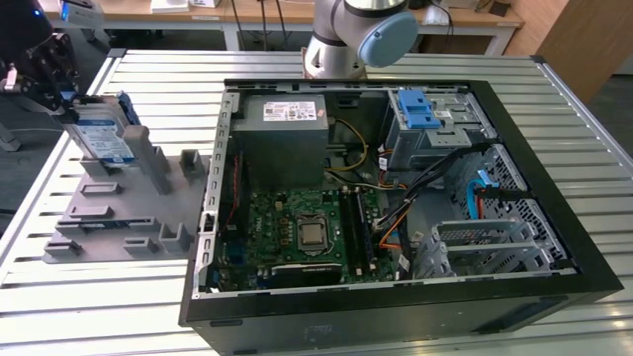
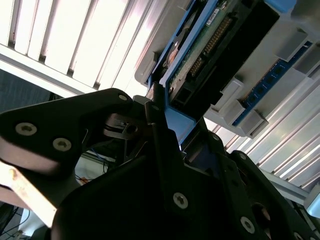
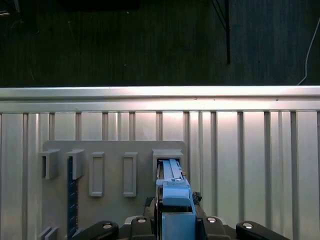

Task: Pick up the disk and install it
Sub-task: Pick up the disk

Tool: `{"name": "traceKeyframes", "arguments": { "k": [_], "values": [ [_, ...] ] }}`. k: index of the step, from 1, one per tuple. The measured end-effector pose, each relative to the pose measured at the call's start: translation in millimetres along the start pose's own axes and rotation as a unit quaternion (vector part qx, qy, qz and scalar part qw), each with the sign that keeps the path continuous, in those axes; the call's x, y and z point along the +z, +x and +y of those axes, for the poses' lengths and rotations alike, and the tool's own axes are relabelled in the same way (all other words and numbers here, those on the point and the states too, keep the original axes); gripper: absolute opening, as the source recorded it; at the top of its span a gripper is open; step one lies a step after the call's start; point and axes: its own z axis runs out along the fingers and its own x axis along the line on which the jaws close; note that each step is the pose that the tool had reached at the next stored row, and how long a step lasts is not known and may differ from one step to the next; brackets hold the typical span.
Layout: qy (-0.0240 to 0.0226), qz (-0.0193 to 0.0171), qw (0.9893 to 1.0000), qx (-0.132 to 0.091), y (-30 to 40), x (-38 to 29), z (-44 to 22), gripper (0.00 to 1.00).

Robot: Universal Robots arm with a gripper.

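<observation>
In the exterior view, the disk [image 1: 104, 136] stands on edge in a slot of the grey holder block [image 1: 124, 204], at the upper left of the frame. The holder block rests on the slatted metal table [image 1: 109, 304], just beside the open computer case [image 1: 554, 293] (motherboard exposed). The claw [image 1: 65, 110] is clenched on the disk's upper edge. In both wrist views the blue carrier [image 3: 175, 192] sits between the black fingers [image 2: 156, 125]. The disk's lower end is seated in the slot.
</observation>
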Motion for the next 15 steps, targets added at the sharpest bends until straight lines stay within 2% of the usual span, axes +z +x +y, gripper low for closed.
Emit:
{"name": "traceKeyframes", "arguments": {
  "k": [8,15],
  "values": [
    [0.0002,-0.0005,1.0000,0.000,-0.1,-7.2,0.0,0.36],
    [0.0002,-0.0005,1.0000,0.000,-0.1,-10.1,0.1,0.36]
  ]
}}
